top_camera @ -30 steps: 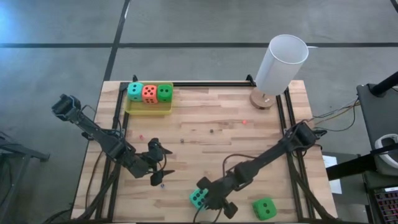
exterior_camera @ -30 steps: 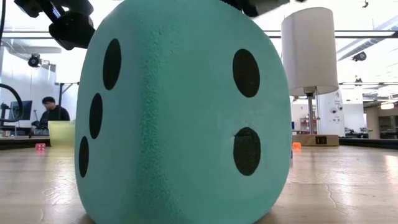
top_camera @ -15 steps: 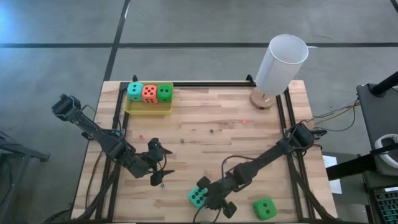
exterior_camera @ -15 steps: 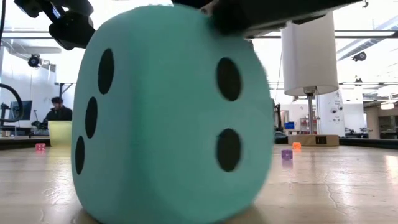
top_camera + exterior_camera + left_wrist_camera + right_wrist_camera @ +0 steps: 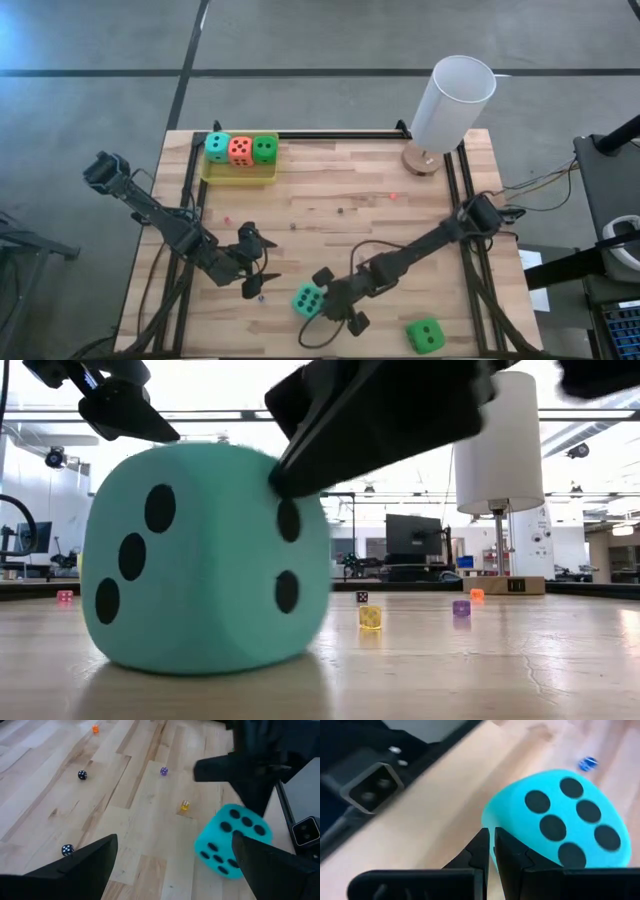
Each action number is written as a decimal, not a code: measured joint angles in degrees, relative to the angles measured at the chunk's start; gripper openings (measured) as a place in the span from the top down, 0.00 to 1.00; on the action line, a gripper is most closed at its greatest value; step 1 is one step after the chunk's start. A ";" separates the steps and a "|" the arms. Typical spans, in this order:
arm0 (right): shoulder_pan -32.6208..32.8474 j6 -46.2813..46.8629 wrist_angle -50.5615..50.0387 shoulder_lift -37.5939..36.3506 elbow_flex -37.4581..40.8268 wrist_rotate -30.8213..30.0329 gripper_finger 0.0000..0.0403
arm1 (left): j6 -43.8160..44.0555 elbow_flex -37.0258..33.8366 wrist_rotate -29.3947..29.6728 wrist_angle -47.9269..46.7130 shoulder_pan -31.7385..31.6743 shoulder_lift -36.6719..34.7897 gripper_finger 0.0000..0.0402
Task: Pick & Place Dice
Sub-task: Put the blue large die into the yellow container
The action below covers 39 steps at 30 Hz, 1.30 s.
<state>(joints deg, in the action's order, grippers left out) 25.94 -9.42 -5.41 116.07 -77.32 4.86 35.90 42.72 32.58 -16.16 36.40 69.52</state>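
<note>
Pushed away from the near edge and somewhat left, the teal die (image 5: 309,300) had slid from where it sat a second earlier, and the right gripper (image 5: 335,298) had travelled with it, its arm stretching lower and farther across the table (image 5: 340,190) from the right side. From table height the die (image 5: 205,560) had shrunk from filling the whole view to sitting left of centre, with tiny dice (image 5: 370,616) showing behind it. The right gripper's fingers (image 5: 485,851) were pressed together, nearly no gap between them, their tips against the die's side (image 5: 555,820) rather than around it; the six face looked up at the wrist camera. So it nudged the die and held nothing.

Over on the left, the left gripper (image 5: 255,268) hung well above the wood with its fingers (image 5: 80,862) spread wide, empty, exactly where it had been before. A bright green die (image 5: 425,335) lay near the front right corner, apart from the gripper. Three more dice, teal (image 5: 217,147), orange-red (image 5: 240,149) and green (image 5: 264,148), sat in a row in the yellow tray (image 5: 240,176) at the far left.
</note>
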 joint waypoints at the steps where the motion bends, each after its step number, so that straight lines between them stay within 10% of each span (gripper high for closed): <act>1: -0.37 -0.06 0.02 0.02 0.02 -0.52 0.93 | 0.00 0.00 0.00 -0.01 0.00 0.00 0.02; 39: 2.77 -2.92 -1.66 -7.89 3.35 -0.24 0.93 | -0.09 -0.02 0.46 -0.37 0.00 -0.04 0.02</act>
<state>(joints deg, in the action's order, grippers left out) 28.71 -12.34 -7.07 108.18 -73.97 4.62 35.81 42.70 33.04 -16.53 36.40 69.47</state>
